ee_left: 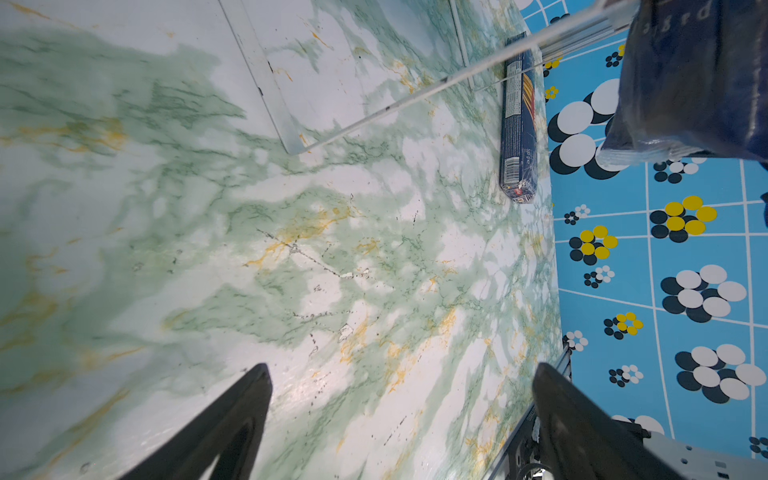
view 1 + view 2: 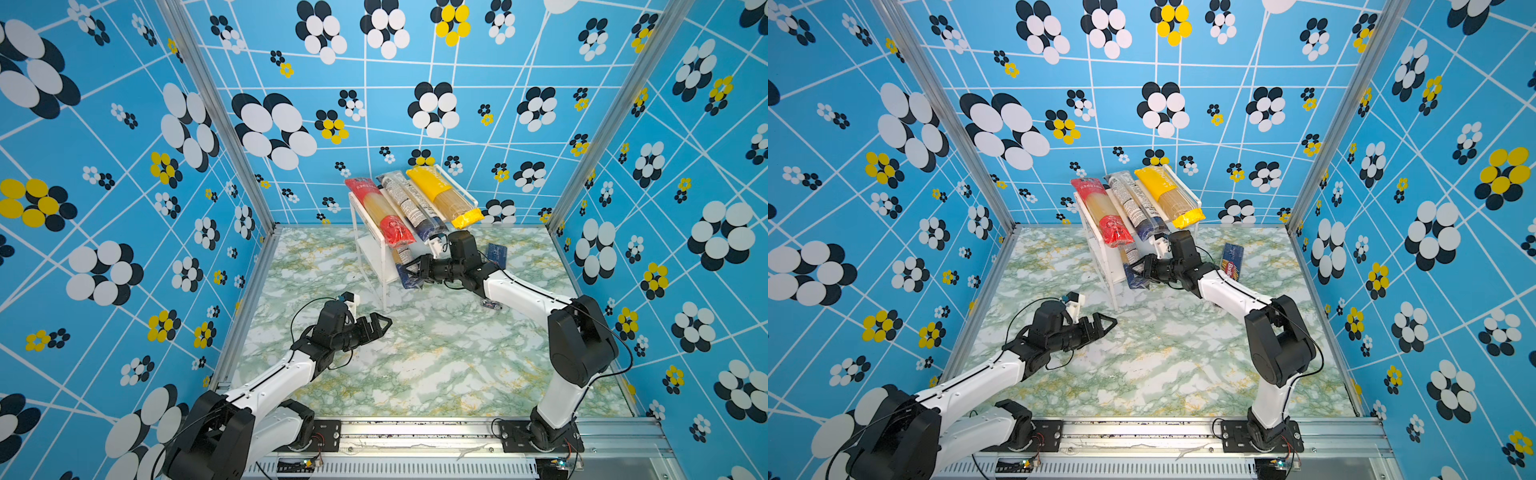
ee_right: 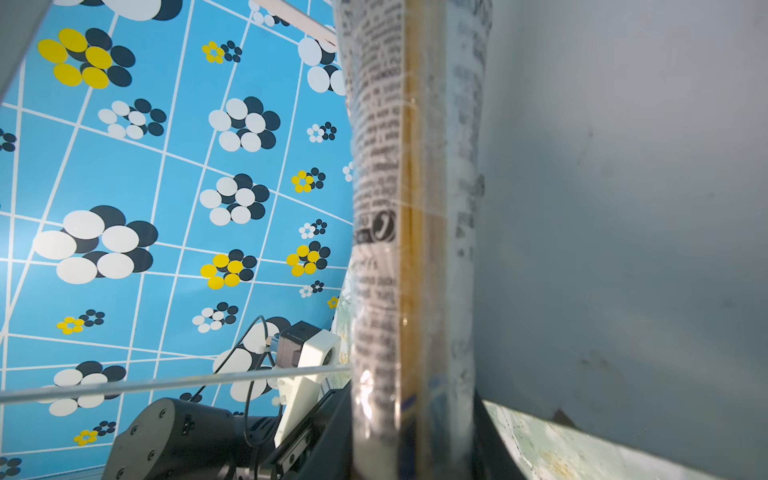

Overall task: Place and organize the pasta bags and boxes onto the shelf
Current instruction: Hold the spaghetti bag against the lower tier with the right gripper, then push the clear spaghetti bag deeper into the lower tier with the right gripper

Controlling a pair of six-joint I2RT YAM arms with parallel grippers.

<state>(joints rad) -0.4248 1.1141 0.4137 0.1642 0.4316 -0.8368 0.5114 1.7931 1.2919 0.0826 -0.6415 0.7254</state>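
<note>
Right hand (image 2: 412, 267) clamped on navy-ended pack (image 3: 395, 208) poking out of the shelf (image 2: 372, 254), lower tier; left hand (image 2: 384, 326) apart

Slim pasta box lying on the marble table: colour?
The slim pasta box is navy with a red logo, clearest in a top view.

On the shelf's (image 2: 1105, 259) top board the red pack (image 2: 1106, 216), clear pack (image 2: 1136, 203) and yellow pack (image 2: 1169, 195) lie side by side. The right gripper (image 2: 1139, 268) pinches the second clear pack (image 2: 1136, 282) at the lower board's front edge. The box (image 2: 1232, 262) lies near the table's (image 2: 1183, 353) far right corner.
</note>
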